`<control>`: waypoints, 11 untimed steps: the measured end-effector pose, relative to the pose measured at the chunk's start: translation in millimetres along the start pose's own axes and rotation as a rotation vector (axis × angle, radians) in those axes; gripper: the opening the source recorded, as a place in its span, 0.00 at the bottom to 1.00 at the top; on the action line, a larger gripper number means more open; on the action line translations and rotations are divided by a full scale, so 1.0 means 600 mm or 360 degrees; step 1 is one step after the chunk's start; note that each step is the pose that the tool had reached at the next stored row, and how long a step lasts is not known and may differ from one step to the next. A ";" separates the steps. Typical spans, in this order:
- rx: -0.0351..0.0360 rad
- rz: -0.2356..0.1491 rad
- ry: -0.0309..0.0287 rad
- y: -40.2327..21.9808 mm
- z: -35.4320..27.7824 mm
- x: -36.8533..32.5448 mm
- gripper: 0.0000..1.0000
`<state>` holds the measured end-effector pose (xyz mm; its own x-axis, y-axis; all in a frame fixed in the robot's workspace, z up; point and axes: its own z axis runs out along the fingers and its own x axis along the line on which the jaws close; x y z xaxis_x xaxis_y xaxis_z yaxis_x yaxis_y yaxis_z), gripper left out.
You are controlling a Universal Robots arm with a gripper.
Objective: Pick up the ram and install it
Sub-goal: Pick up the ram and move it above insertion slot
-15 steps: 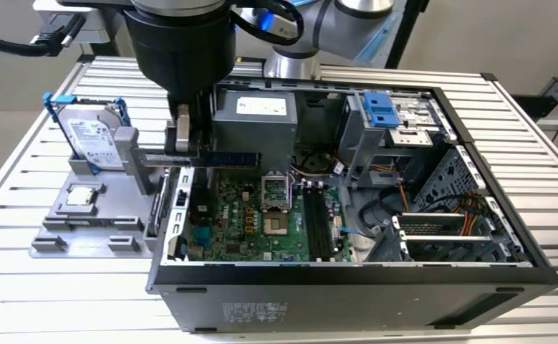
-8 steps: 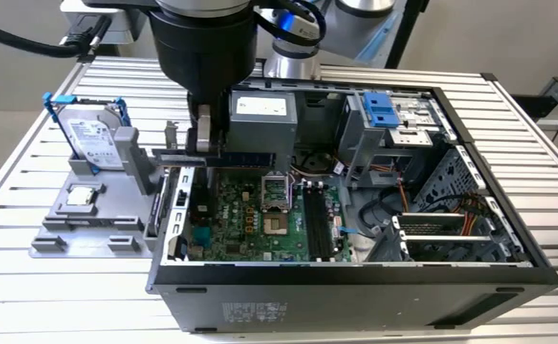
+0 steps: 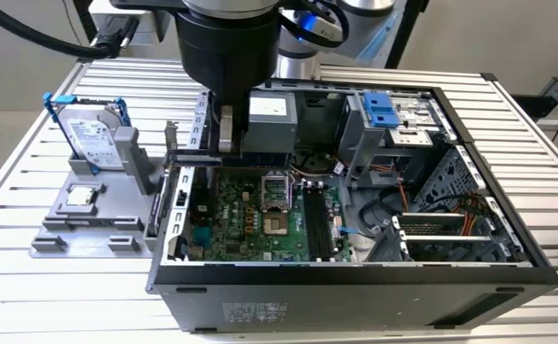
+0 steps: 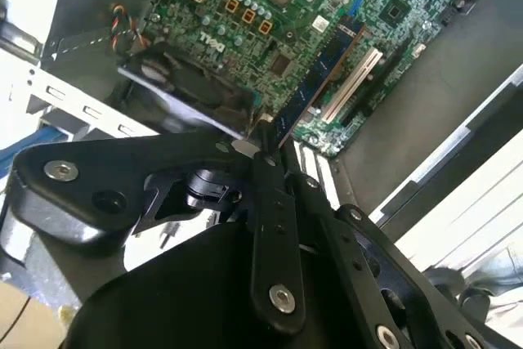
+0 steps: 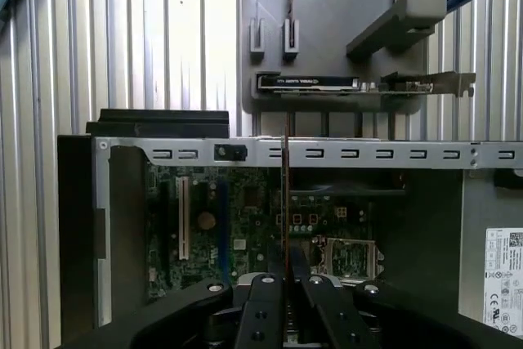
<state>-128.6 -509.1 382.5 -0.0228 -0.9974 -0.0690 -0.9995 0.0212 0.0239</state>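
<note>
The ram is a thin dark stick, held level over the rear wall of the open computer case. My gripper hangs straight down from the arm and is shut on the stick near its middle. In the first wrist view the ram shows edge-on as a thin line running out from my gripper, across the case's slotted rail. In the second wrist view the ram reaches out from my gripper above the green motherboard. The long black memory slots lie lower in the case, toward the exterior view's right of the stick.
A grey parts holder stands outside the case on the exterior view's left, with a silver hard drive upright in it and a small square chip. A card rests in that holder. The processor socket, cables and drive bays crowd the case.
</note>
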 end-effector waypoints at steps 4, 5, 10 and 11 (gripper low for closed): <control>0.0000 0.0000 -0.00001 -0.014 0.000 0.000 0.00; 0.0000 0.0000 -0.00001 -0.018 0.000 0.000 0.00; 0.0000 0.0000 0.00000 -0.039 -0.001 -0.001 0.00; 0.0000 0.0000 -0.00001 -0.043 -0.001 -0.001 0.00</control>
<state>-102.6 -509.1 382.5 -0.0229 -0.9973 -0.0691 -0.9995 0.0213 0.0239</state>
